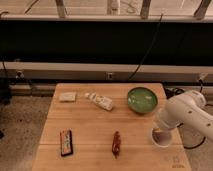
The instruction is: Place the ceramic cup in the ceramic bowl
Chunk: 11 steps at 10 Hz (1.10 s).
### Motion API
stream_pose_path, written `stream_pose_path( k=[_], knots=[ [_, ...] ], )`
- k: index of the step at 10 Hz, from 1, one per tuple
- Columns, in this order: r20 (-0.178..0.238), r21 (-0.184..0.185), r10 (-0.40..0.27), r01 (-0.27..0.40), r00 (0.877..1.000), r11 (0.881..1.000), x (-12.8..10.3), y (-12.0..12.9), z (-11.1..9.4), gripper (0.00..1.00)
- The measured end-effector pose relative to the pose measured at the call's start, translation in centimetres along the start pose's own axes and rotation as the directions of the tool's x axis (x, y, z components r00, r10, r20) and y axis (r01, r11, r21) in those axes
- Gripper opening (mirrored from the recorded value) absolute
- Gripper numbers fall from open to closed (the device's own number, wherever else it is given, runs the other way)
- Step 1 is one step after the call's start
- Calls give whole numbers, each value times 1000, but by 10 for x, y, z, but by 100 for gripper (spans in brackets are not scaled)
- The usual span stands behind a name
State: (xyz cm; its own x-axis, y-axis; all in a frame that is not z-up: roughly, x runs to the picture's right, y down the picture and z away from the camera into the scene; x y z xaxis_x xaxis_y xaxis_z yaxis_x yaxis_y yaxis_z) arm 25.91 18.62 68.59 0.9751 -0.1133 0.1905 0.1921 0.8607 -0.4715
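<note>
- Ceramic cup (pixel 161 139) stands near the ceramic bowl (pixel 142 99), on the bowl's camera-near side.
- Gripper (pixel 161 133) is down at the cup; cannot tell whether it is open or closed.
- Suggested: confirm a firm grip, lift above the bowl's rim, lower centred.

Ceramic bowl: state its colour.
The ceramic bowl is glossy green, camera view; the claw is at the ceramic cup.
</note>
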Motion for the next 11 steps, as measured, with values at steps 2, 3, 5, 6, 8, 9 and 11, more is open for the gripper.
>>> stream_pose_path(
  k=[2,3,5,6,8,9,11],
  knots=[
    [-10,31,-22,22,1000,999,1,5,-20,0],
    [-15,51,-34,35,999,998,1,6,-32,0],
    [-20,87,-71,72,997,994,-1,12,-54,0],
    [-22,84,-69,71,997,994,1,13,-59,0],
    [-22,64,-53,54,998,997,6,3,-51,0],
    [-23,66,-52,53,998,996,8,-6,-48,0],
    [-27,70,-56,58,998,996,11,-9,-55,0]
  ],
)
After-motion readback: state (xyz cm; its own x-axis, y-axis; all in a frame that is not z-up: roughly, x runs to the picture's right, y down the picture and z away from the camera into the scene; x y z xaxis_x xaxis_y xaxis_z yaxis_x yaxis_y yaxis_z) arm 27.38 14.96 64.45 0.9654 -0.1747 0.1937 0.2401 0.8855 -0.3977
